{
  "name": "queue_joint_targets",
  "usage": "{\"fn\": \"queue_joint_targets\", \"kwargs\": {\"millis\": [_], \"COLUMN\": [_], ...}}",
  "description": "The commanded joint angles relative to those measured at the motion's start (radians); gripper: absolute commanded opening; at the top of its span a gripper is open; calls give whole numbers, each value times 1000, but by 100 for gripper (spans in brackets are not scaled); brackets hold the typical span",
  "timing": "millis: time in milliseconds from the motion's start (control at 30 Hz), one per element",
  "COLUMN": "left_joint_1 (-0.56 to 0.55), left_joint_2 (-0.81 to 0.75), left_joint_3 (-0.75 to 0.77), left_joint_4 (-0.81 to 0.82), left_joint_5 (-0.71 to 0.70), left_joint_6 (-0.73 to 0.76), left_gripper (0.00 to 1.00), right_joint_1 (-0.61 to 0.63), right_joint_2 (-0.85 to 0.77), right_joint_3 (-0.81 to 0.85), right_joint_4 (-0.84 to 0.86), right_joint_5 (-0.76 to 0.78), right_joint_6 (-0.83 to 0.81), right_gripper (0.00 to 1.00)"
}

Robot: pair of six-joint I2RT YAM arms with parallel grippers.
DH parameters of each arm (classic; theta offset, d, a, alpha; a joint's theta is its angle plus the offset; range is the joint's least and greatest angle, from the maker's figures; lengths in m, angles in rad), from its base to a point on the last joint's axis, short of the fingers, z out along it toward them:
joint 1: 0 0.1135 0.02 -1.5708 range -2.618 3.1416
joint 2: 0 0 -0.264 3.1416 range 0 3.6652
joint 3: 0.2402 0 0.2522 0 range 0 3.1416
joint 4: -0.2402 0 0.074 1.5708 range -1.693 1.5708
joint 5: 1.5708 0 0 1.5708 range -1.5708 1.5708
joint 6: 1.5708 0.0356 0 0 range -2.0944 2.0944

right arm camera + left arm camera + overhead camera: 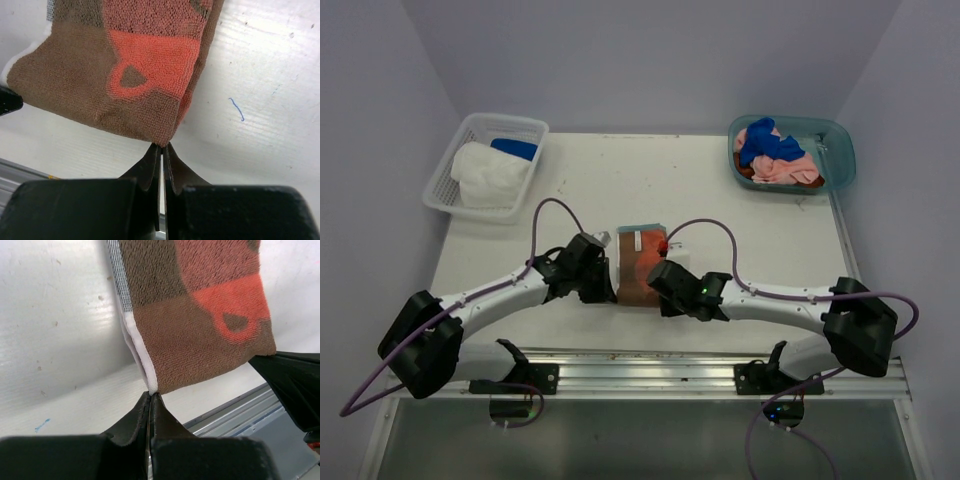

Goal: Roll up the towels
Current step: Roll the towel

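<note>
1. From above, the brown towel [638,272] lies mid-table [620,180], towards the front edge and between the two wrists. The black arms hide its near corners in this view.
2. The left wrist camera shows what the overhead view hides. The left gripper [151,399] has its jaws pressed together on the towel's near left corner, where a white hem runs down into the tips.
3. The right wrist camera shows the mirror of it. The right gripper [162,150] is closed tight on the near right corner, with the point of the cloth nipped between the tips.
4. Only the close views make out the orange cup motif [231,305] in the terry (from above it is just a reddish patch). The right wrist view also shows the cloth doubled along its right edge.
5. Each wrist view catches a black sliver of the other gripper at its frame edge, across the towel's near edge.
6. Only the overhead view shows the rest of the table. A white mesh basket [445,178] at the far left holds a white towel [488,176] and a blue towel [515,148]. A teal tub [842,150] at the far right holds a heap of blue and pink cloths [782,168].
7. A small blue pen mark [237,109] on the table beside the towel appears in each wrist view.
</note>
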Motion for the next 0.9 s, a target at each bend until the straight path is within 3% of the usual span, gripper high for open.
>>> {"fn": "queue_joint_targets", "kwargs": {"millis": [0,467,867], "left_joint_1": [2,123,160], "left_joint_2": [-13,119,357], "left_joint_3": [71,196,325], "left_joint_4": [-23,45,81], "left_joint_5": [-56,-49,-41], "left_joint_6": [-16,13,67], "left_gripper": [0,0,0], "right_joint_1": [0,-98,-209], "right_joint_2": [-14,98,225], "right_joint_3": [78,197,268], "right_joint_4": [-52,-12,30], "right_joint_5": [91,113,71], "right_joint_6": [-40,-161,-198], "right_gripper": [0,0,0]}}
